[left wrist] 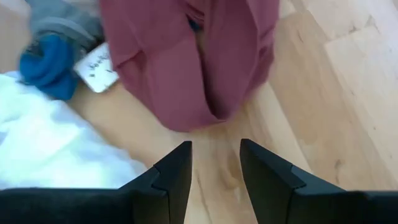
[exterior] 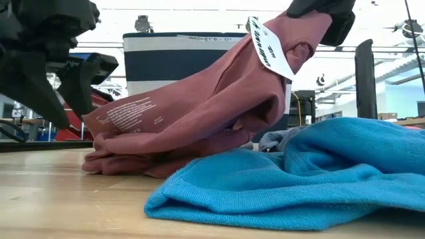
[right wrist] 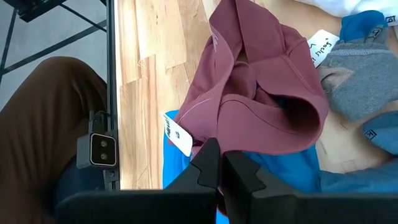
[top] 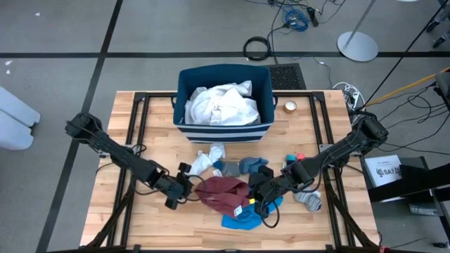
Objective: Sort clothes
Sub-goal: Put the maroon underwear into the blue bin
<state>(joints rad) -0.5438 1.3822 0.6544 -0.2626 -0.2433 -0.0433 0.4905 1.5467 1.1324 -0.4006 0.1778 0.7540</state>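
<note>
Bright blue garment [exterior: 292, 172] sprawls up front on the table [top: 155, 218]. Right gripper [right wrist: 222, 163] has its fingers pinched tight on the maroon garment [top: 223, 192], lifting one edge – the rest sags onto the wood. Left gripper [left wrist: 214, 163] sits just beside it, fingers spread, empty. White clothes [top: 221, 105] fill the striped bin [top: 223, 131] behind.

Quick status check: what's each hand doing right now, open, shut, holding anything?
Left hand: open, empty, just short of the maroon garment.
Right hand: shut on the maroon garment's edge, lifting it above the blue garment.
</note>
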